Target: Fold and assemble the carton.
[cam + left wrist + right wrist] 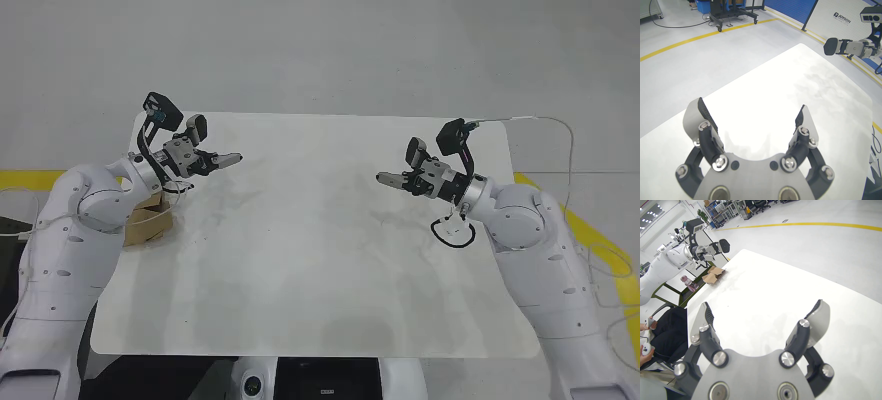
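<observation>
The left gripper (751,108) is held with its fingers (703,115) spread wide apart, and bare white table top is seen between them. In the top view it is placed above the table (300,300) toward 10 o'clock from the table's middle, with its tips pointed toward 3 o'clock. The right gripper (762,306) is likewise held with its fingers (706,311) wide apart over bare table top. In the top view it is found toward 2 o'clock from the table's middle, with its tips pointed toward 9 o'clock. The two grippers are thus turned toward each other and kept well apart.

The carton (148,222), made of brown cardboard, is seen in the top view at the table's 9 o'clock edge. It lies toward 8 o'clock from the left gripper, is partly covered by the left arm, and is touched by neither gripper. In the right wrist view it is shown lying at that edge with its flaps open and turned upward. Whether it rests wholly on the table cannot be told.

A yellow line (696,37) is painted on the grey floor beyond the table.
</observation>
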